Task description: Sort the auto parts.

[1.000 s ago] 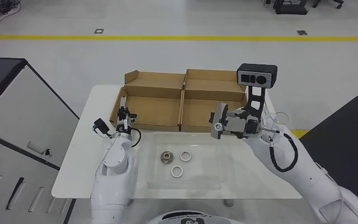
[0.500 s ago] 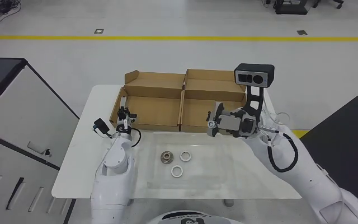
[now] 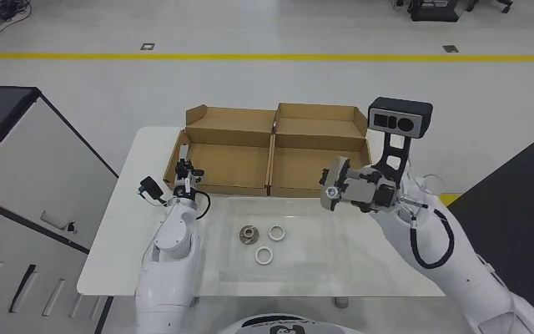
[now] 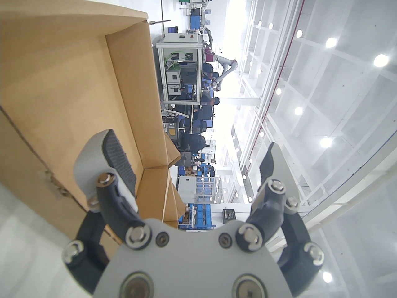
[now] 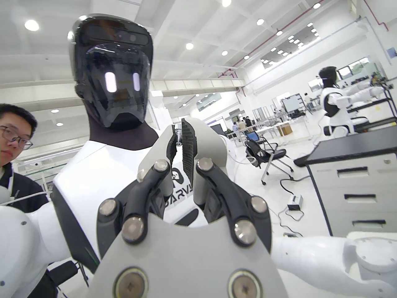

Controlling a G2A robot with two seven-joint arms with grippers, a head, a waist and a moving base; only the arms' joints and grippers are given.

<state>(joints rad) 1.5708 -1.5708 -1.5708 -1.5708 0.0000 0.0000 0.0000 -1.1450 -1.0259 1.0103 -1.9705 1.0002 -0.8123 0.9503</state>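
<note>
A dark metal hub [image 3: 247, 235] and two white rings [image 3: 276, 233] [image 3: 265, 255] lie on the clear tray [image 3: 325, 250] at the table's front. My right gripper [image 3: 331, 192] [image 5: 181, 133] hangs raised above the tray's far right, just in front of the right cardboard box [image 3: 313, 167]. It is turned back toward the robot and shut on a small ridged metal part [image 5: 177, 136] pinched between its pads. My left gripper [image 3: 185, 167] [image 4: 190, 150] stands open and empty, pointing forward beside the left cardboard box [image 3: 225, 163] [image 4: 62, 94].
Both open boxes stand side by side at the table's far edge, flaps up. White tabletop [image 3: 117, 250] shows left of the tray. A light grey cabinet [image 3: 33, 167] stands off the table's left side.
The right gripper swung slightly left, then back right and a little nearer, with its wrist turning. The left arm and the parts on the tray stayed put.
</note>
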